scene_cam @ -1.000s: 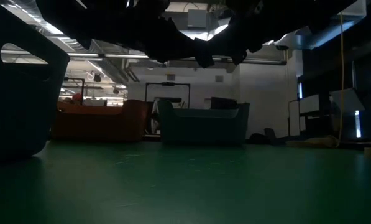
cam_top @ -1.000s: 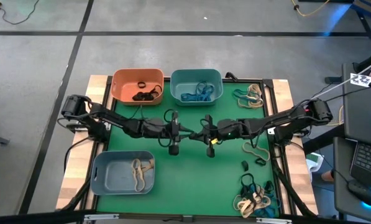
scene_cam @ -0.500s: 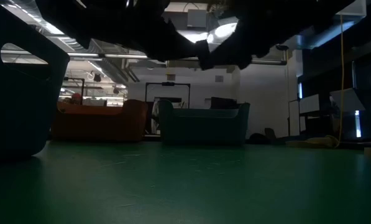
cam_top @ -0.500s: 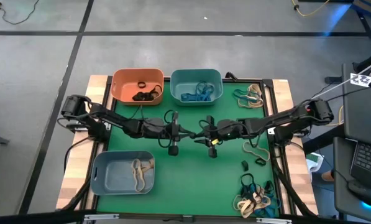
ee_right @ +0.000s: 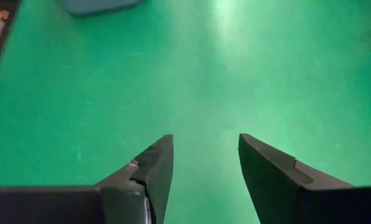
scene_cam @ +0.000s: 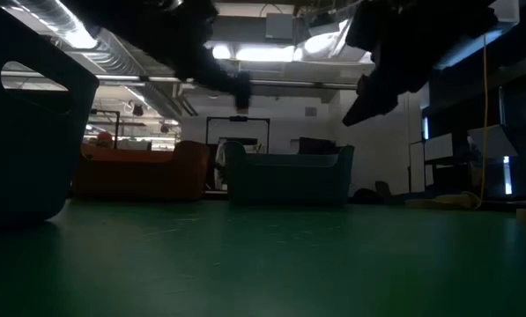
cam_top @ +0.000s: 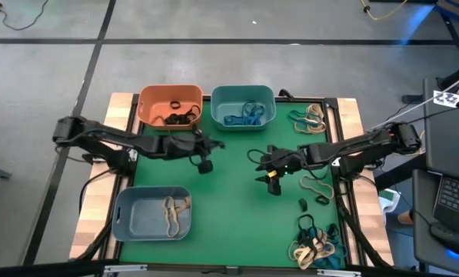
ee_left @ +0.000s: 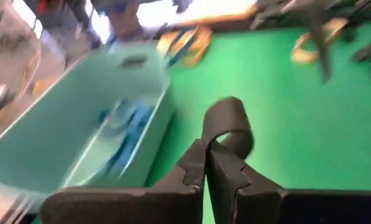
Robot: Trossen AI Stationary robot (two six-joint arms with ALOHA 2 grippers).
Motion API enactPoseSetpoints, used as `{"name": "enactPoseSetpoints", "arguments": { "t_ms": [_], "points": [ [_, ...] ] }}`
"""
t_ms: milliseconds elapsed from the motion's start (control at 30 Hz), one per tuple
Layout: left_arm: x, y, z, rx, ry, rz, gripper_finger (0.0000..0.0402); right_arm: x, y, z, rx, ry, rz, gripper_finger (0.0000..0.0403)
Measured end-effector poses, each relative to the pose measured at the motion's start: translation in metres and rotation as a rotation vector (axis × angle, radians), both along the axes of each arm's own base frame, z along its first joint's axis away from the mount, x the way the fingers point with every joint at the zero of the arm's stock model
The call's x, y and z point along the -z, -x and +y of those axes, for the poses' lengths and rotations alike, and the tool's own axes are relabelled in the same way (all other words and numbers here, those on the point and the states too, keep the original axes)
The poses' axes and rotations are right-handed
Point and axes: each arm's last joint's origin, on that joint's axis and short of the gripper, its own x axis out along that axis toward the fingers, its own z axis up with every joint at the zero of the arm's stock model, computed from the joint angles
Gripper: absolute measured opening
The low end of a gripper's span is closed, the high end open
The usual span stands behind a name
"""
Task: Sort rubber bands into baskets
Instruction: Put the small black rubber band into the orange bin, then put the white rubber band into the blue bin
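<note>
So the two arms just split apart after meeting mid-desk: the left gripper (ee_left: 210, 163) now has its fingers pinched tight on a black rubber band (ee_left: 227, 124), near the orange basket (cam_top: 170, 105). The right gripper (ee_right: 204, 163) backed off, fingers spread, empty. Plenty of open green in the middle of the mat.

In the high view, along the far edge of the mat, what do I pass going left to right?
Orange basket → teal basket → loose pile of tan and teal rubber bands.
</note>
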Motion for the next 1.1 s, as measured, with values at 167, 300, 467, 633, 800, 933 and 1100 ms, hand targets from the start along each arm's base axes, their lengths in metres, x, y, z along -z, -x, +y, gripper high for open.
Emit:
{"name": "enactPoseSetpoints", "arguments": {
  "t_ms": [167, 300, 467, 633, 800, 933, 1100],
  "points": [
    [-0.019, 0.035, 0.025, -0.144, 0.065, 0.05, 0.0007, 0.007, -0.006, -0.001, 0.031, 0.033, 0.004, 0.0182],
    [-0.028, 0.064, 0.049, -0.31, 0.081, 0.083, 0.0005, 0.012, -0.009, -0.001, 0.046, 0.059, 0.015, 0.0182],
    [-0.031, 0.087, 0.072, -0.464, 0.119, 0.102, 0.0005, 0.017, -0.01, -0.001, 0.04, 0.083, 0.032, 0.0182],
    [-0.02, 0.095, 0.095, -0.583, 0.136, 0.153, 0.0016, 0.017, -0.011, -0.001, 0.044, 0.086, 0.024, 0.0182],
    [-0.008, 0.099, 0.113, -0.671, 0.16, 0.205, 0.0041, 0.016, -0.011, -0.001, 0.044, 0.085, 0.021, 0.0182],
    [-0.002, 0.104, 0.121, -0.707, 0.215, 0.245, 0.009, 0.016, -0.011, -0.001, 0.044, 0.085, 0.021, 0.0182],
    [-0.016, 0.109, 0.12, -0.686, 0.344, 0.312, 0.0147, 0.016, -0.011, -0.001, 0.044, 0.085, 0.021, 0.0182]
  ]
}}
